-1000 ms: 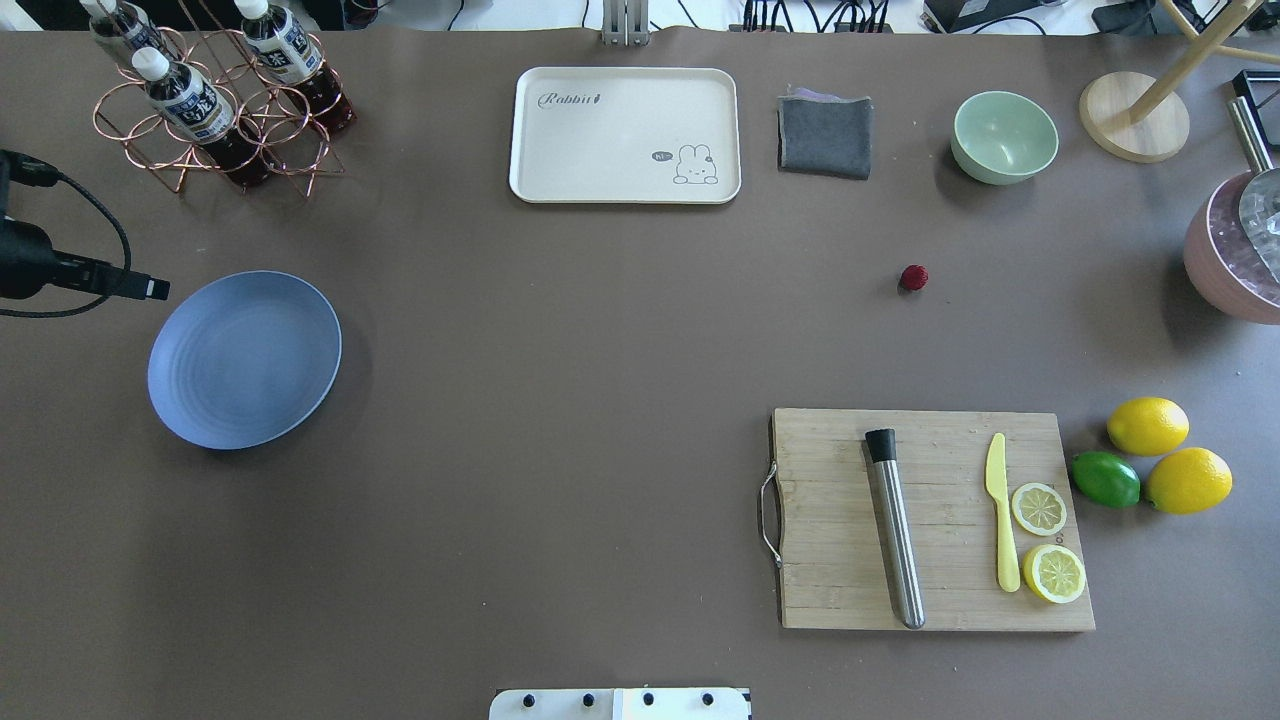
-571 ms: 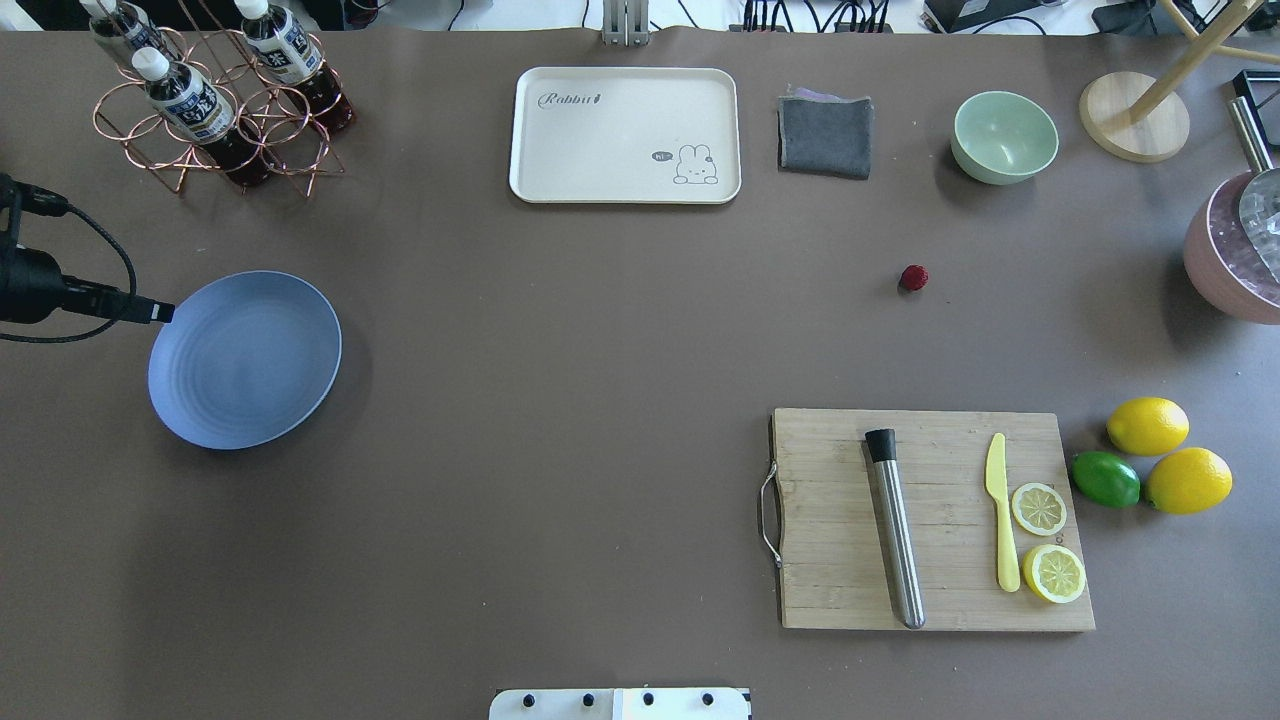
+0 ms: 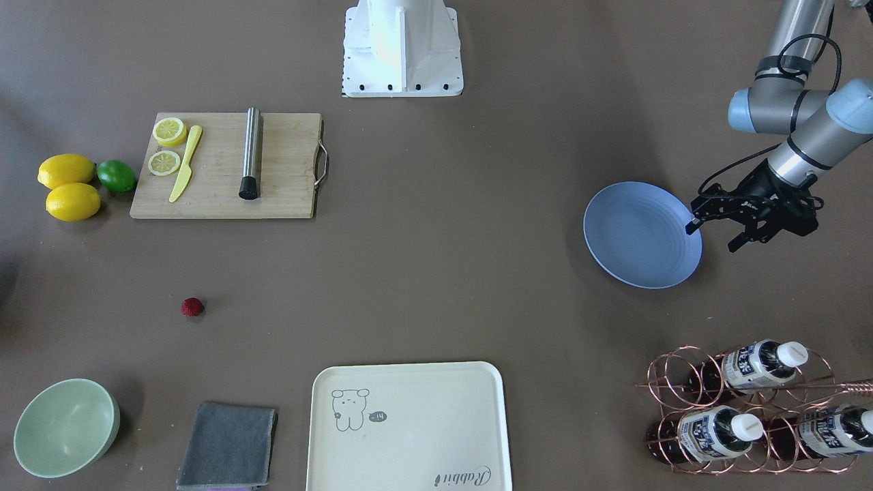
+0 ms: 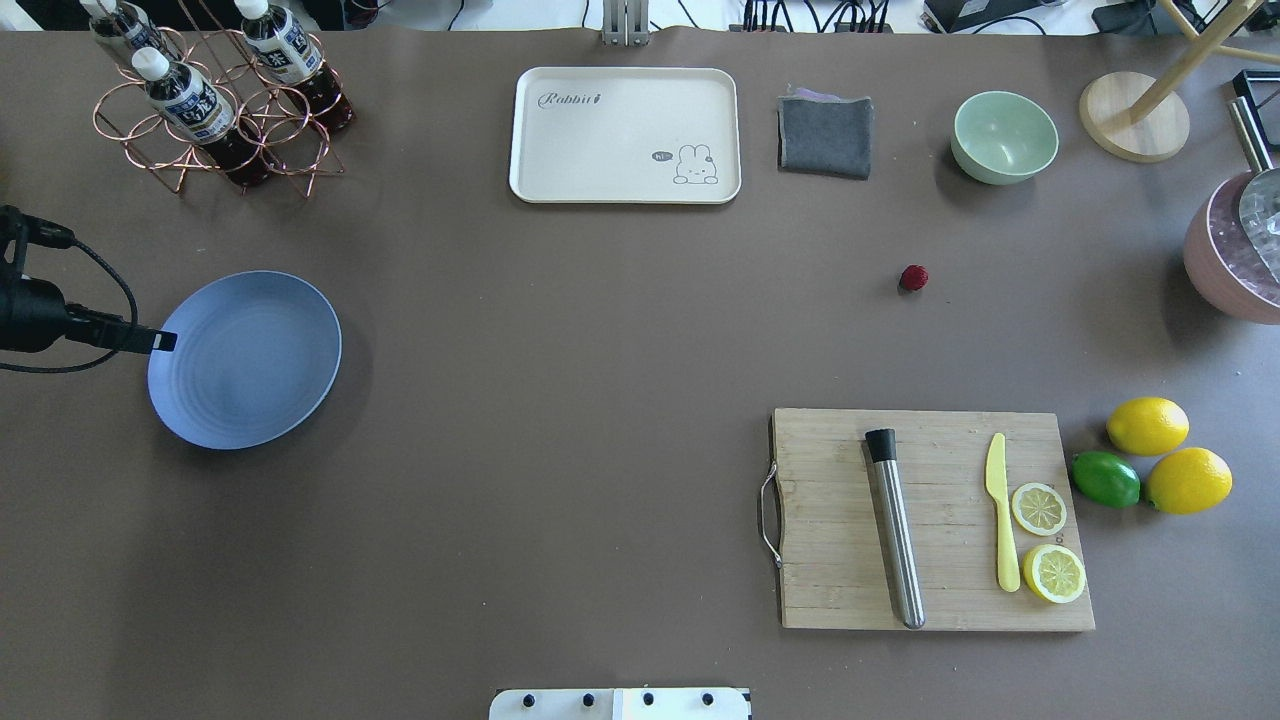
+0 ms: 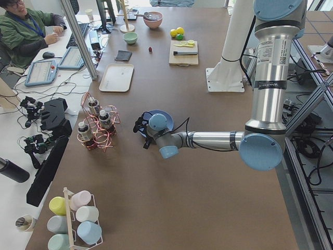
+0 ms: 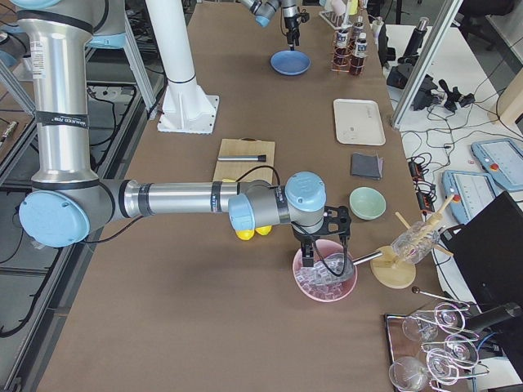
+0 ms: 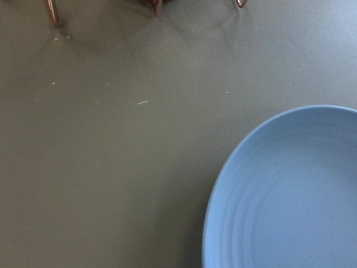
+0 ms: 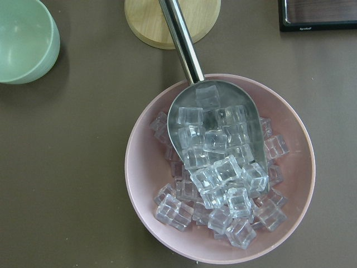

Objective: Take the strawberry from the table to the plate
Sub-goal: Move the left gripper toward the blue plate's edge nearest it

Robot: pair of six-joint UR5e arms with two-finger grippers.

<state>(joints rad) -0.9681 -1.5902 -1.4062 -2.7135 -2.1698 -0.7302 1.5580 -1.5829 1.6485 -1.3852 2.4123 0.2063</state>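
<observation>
The strawberry (image 4: 913, 278) lies alone on the brown table (image 4: 560, 400), right of centre, and shows small and dark red in the front-facing view (image 3: 192, 307). The blue-grey plate (image 4: 245, 360) sits empty at the far left. My left gripper (image 3: 713, 236) hovers open at the plate's outer left rim (image 3: 685, 225), with nothing between its fingers. The left wrist view shows only the plate (image 7: 290, 195), bare table and the legs of the bottle rack. My right gripper (image 6: 315, 253) hangs over a pink bowl of ice far from the strawberry. It is open.
A cutting board (image 4: 935, 520) carries a steel muddler, a yellow knife and lemon slices, with lemons and a lime (image 4: 1150, 460) beside it. At the back stand a cream tray (image 4: 625, 135), a grey cloth (image 4: 825, 135), a green bowl (image 4: 1004, 137) and a bottle rack (image 4: 215, 100). The pink ice bowl (image 8: 220, 167) holds a scoop.
My left gripper has slid along the plate's left rim toward the robot's side of the table. The strawberry and the plate have not moved.
</observation>
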